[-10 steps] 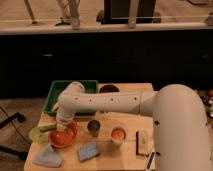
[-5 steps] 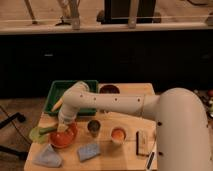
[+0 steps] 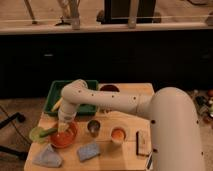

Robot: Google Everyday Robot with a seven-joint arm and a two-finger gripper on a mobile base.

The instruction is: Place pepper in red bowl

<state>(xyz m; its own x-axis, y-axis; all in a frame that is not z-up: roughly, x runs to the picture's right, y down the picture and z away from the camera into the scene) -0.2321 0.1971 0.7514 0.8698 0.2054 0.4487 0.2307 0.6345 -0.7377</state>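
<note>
Gripper (image 3: 63, 128) hangs over the left half of the red bowl (image 3: 70, 143); whether it is clamped or released cannot be told. Pepper (image 3: 49, 132) lies across the bowl's left rim, mostly outside it. Recommendation: carry the pepper fully inside the rim before releasing. Against the earlier frame, the gripper's place over the bowl is little changed.

You have the gripper (image 3: 63, 128) low over the red bowl (image 3: 65, 143) at the front left of the wooden table (image 3: 125, 156), with the arm reaching in from the right. The pepper (image 3: 49, 132) lies at the bowl's left rim, beside a pale green dish (image 3: 35, 134). Behind stands a green tray (image 3: 86, 89) holding a yellow item (image 3: 56, 104). To the bowl's right are a metal cup (image 3: 93, 127) and a pale cup (image 3: 118, 134); in front are a blue sponge (image 3: 88, 150) and a grey cloth (image 3: 47, 156).
</note>
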